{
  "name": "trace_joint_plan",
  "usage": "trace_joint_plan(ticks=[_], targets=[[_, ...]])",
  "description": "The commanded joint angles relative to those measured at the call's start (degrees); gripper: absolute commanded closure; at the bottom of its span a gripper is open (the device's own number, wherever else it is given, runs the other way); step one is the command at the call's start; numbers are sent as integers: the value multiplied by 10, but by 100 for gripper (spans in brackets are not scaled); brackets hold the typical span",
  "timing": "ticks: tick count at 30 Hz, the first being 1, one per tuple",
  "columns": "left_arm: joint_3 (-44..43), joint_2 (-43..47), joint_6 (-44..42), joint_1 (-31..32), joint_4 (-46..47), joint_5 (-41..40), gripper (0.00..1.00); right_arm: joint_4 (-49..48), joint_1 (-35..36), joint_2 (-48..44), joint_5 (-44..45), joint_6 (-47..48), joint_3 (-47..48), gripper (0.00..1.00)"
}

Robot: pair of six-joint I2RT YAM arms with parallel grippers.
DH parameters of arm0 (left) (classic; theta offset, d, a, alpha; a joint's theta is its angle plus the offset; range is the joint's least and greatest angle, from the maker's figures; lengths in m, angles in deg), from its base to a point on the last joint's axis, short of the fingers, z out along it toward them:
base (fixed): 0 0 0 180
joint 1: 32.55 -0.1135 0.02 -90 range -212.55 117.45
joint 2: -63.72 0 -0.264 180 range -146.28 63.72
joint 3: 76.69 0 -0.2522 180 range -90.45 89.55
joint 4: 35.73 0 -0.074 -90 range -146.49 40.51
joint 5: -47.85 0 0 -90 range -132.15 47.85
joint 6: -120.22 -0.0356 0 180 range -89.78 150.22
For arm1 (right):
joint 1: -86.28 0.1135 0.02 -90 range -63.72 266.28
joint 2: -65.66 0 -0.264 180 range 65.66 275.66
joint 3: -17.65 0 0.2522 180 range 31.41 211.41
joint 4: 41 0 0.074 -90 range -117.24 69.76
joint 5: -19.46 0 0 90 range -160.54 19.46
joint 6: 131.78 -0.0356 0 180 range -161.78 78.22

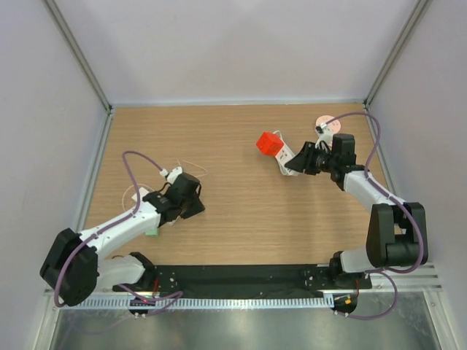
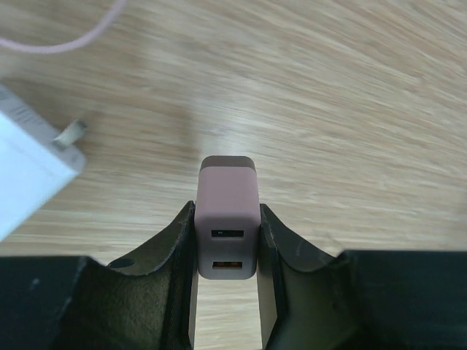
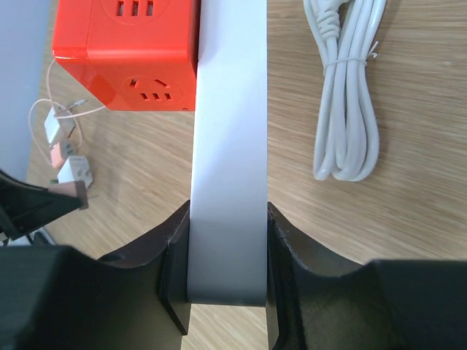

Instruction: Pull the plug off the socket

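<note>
The red cube socket (image 1: 268, 142) is held above the wooden table right of centre; it also shows in the right wrist view (image 3: 128, 51). A long white power strip (image 1: 286, 157) lies against the cube's right side. My right gripper (image 1: 295, 163) is shut on this white power strip; the join with the cube is hidden. My left gripper (image 1: 193, 205) at the left is shut on a pink USB charger (image 2: 228, 219), held just above the table.
A white charger (image 2: 29, 175) with metal prongs lies left of the left gripper, with a thin pink cord (image 2: 66, 40). A coiled white cable (image 3: 349, 87) lies beside the right gripper. Metal posts and grey walls bound the table.
</note>
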Motion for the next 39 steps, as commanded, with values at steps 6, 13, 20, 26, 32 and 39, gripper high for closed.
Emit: trace_joint_plan(ticks=[6,13,20,26,32,39], targets=[[37,8,66,-45,-12,-60,98,-78,1,-18,-68,-3,7,99],[52,-2,78,-53,-21,-66,87,-79,1,-11,-73,-5,9,99],[55,16,90,-55,-38,-64,35,-79,1,-5,-80,-4,11,99],[43,53,88,-55,-70,-68,20,-79,1,-4,-83,-5,12,99],[15,118,35,-55,-78,-55,7,-81,1,-3,-101,4,11,99],[69,205,-8,-55,189,93,0,-84,1,-3,-125,16,12,99]])
